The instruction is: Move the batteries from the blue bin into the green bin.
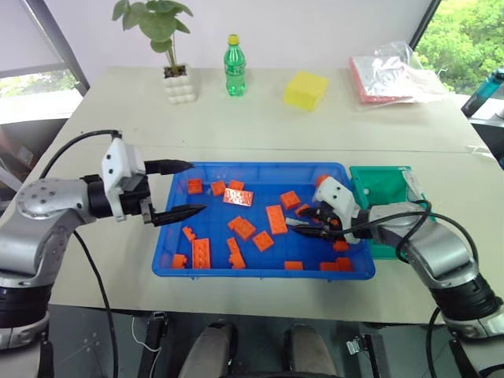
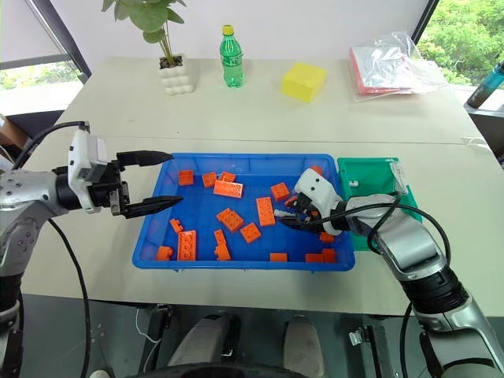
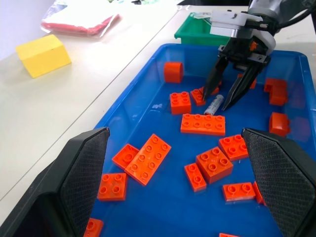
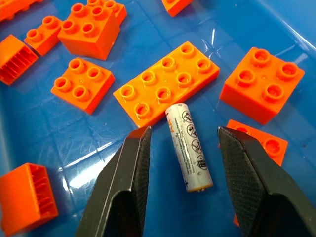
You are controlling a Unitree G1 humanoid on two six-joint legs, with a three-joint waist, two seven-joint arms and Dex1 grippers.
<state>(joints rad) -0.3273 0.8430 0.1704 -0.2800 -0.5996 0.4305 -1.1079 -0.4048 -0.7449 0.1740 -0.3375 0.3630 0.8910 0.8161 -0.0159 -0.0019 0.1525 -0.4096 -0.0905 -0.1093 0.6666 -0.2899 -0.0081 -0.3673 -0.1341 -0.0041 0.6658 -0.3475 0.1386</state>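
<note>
The blue bin [image 1: 260, 272] lies at the table's front, strewn with several orange bricks [image 1: 242, 227]. One silver-grey battery [image 4: 189, 148] rests flat on the bin floor near the right end, its tip against a long brick [image 4: 168, 81]. My right gripper [image 4: 183, 136] is low over it, open, one finger on each side with a gap to both; the same battery [image 3: 214, 104] and right gripper [image 3: 218, 100] show in the left wrist view. My left gripper [image 1: 197, 187] hovers open and empty above the bin's left edge. The green bin [image 1: 378, 189] stands against the blue bin's right side.
At the table's back stand a potted plant [image 1: 179, 83], a green bottle [image 1: 234, 67], a yellow block [image 1: 305, 89] and a plastic bag with something red in it [image 1: 386, 75]. A blue bottle [image 1: 488, 90] shows at the far right.
</note>
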